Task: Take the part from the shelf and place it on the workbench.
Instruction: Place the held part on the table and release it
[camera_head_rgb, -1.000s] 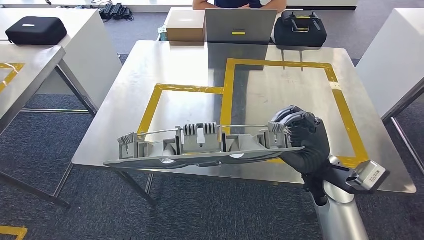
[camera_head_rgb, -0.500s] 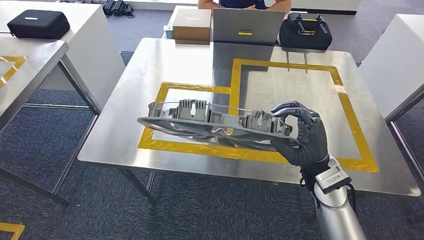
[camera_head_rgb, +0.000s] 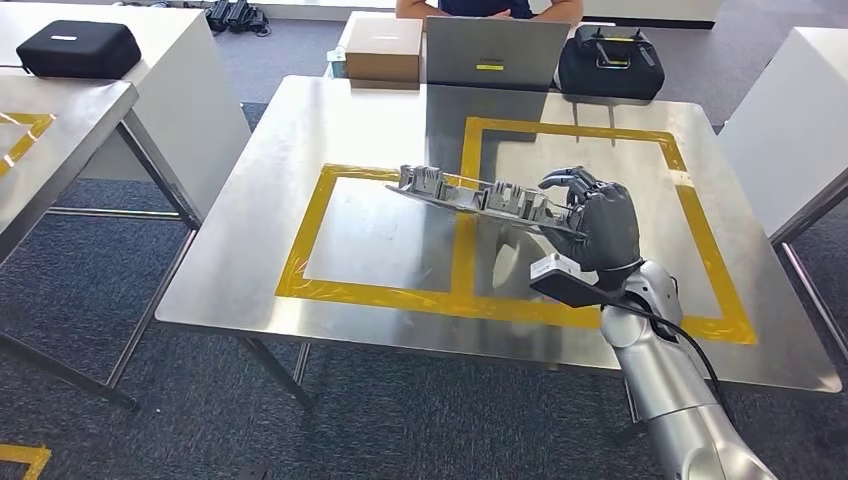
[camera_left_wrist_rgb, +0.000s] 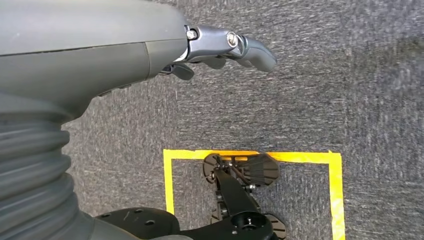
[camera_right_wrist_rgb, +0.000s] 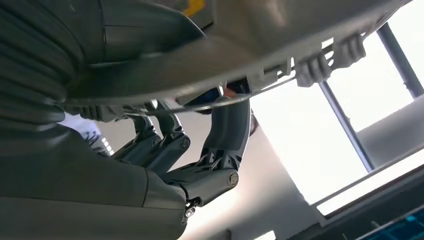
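Note:
The part (camera_head_rgb: 470, 198) is a round grey plastic wheel cover with ribbed clips along its top. My right hand (camera_head_rgb: 595, 225) grips its right edge and holds it tilted above the steel workbench (camera_head_rgb: 250, 230), over the yellow tape rectangles (camera_head_rgb: 460, 180). In the right wrist view the part (camera_right_wrist_rgb: 240, 50) runs across the picture with my right hand's fingers (camera_right_wrist_rgb: 220, 145) wrapped around its edge. My left hand (camera_left_wrist_rgb: 220, 47) hangs over the grey carpet with its fingers stretched out and nothing in them.
At the workbench's far edge stand a cardboard box (camera_head_rgb: 380, 50), an open laptop (camera_head_rgb: 495, 50) and a black bag (camera_head_rgb: 610, 60), with a person seated behind. White tables stand at left (camera_head_rgb: 60, 110) and right (camera_head_rgb: 790, 110). A black case (camera_head_rgb: 75, 48) lies on the left one.
My right hand has carried the part forward from the near edge to above the middle of the workbench, farther from the head camera, so it looks smaller. The camera view has also shifted slightly.

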